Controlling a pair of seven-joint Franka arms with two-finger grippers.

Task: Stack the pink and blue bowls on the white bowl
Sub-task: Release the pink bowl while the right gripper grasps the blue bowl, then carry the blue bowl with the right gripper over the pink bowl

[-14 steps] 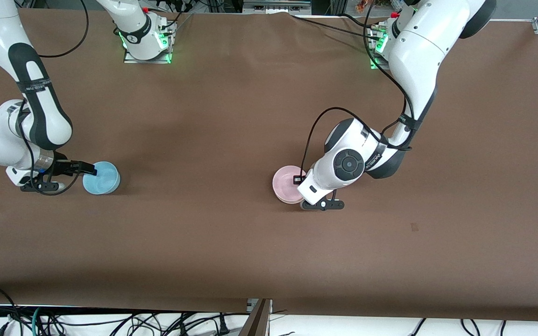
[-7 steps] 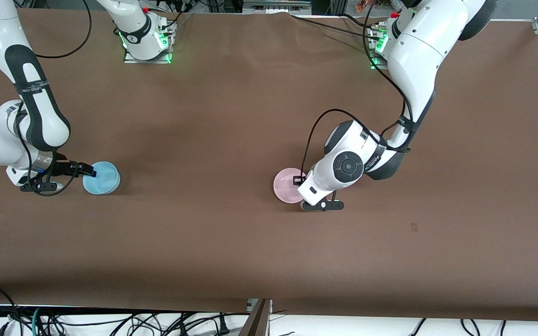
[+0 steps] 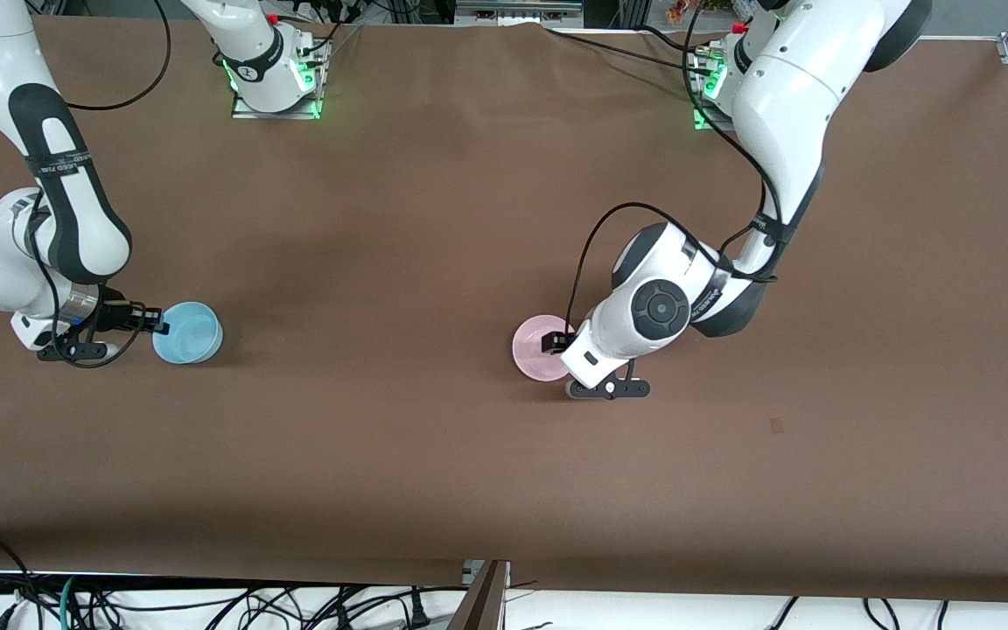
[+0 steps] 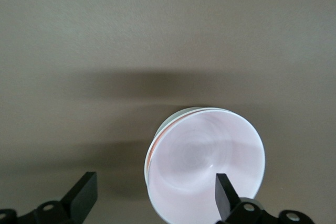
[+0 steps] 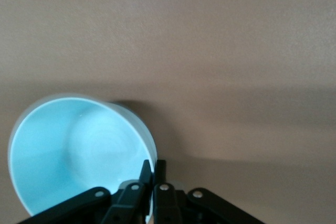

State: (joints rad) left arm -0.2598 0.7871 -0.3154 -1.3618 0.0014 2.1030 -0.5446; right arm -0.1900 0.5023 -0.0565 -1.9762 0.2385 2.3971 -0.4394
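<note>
The right hand (image 3: 157,326) is low at the right arm's end of the brown surface (image 3: 434,219), with its two fingers (image 5: 152,174) pressed together on the rim of the blue bowl (image 3: 188,332). In the right wrist view the rim wall sits pinched between the fingertips, one finger inside the bowl and one outside. The bowl tilts a little, its open mouth turned up and toward the hand. Whether its base rests on the surface or has left it cannot be told.

The left hand (image 3: 556,343) is low near the middle of the surface, at the pink bowl (image 3: 538,347). Its fingers (image 4: 226,196) stand wide apart and grip nothing. In the left wrist view one finger reaches over the inside of the pink bowl near its rim, while the other finger hangs outside the bowl, well clear of its wall. The pink bowl sits upright just under and in front of this hand. A thin pale edge shows under its rim, so it seems to rest inside a white bowl (image 4: 181,115) of the same size, though only that sliver can be seen.

The two hands are well apart, each at its own bowl, with bare brown surface between them. The blue bowl and the pink bowl lie about equally near the front camera.
</note>
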